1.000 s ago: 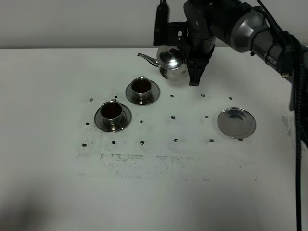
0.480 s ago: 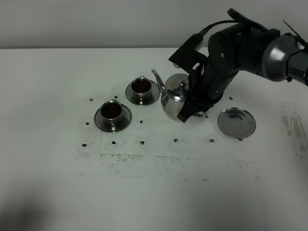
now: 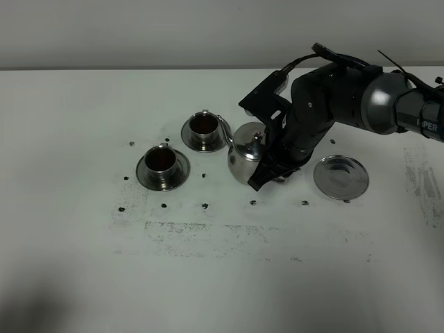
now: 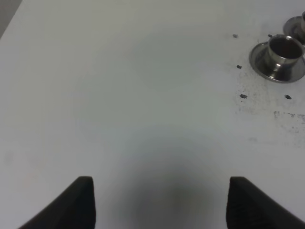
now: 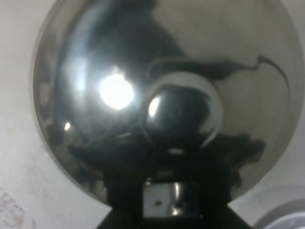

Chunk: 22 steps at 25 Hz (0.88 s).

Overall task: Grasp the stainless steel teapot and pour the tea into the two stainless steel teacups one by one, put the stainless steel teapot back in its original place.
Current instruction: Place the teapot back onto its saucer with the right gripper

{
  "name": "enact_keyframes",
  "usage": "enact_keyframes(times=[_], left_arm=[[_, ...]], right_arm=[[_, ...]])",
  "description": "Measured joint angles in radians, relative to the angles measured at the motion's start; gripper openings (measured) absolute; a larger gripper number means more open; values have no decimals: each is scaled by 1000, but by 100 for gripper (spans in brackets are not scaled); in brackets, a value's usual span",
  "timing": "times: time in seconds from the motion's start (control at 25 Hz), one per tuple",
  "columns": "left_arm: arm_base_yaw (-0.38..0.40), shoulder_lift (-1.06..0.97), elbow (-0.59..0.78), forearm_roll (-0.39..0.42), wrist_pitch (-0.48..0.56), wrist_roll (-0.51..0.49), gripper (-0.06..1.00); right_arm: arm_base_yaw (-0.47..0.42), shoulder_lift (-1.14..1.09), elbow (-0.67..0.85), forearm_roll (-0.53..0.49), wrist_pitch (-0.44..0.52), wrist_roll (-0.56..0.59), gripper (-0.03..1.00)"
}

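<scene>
I have the stainless steel teapot [image 3: 246, 156] held by my right gripper [image 3: 272, 168] at its handle side, just right of the far teacup [image 3: 205, 129], spout toward that cup. Both that cup and the near teacup [image 3: 161, 164] look dark with tea, so I judge the pouring done. I'd keep the pot upright, carry it right over the empty saucer [image 3: 340, 176], centre its base, and lower gently onto the saucer. My left gripper [image 4: 159, 202] idles, fingers wide apart.
</scene>
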Motion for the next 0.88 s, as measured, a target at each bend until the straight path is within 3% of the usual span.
enact_keyframes(times=[0.28, 0.6, 0.88], left_arm=[[0, 0, 0, 0, 0, 0, 56], [0, 0, 0, 0, 0, 0, 56], [0, 0, 0, 0, 0, 0, 56]], right_arm=[[-38, -109, 28, -32, 76, 73, 17], [-183, -260, 231, -47, 33, 163, 17], [-273, -283, 328, -43, 6, 171, 17]])
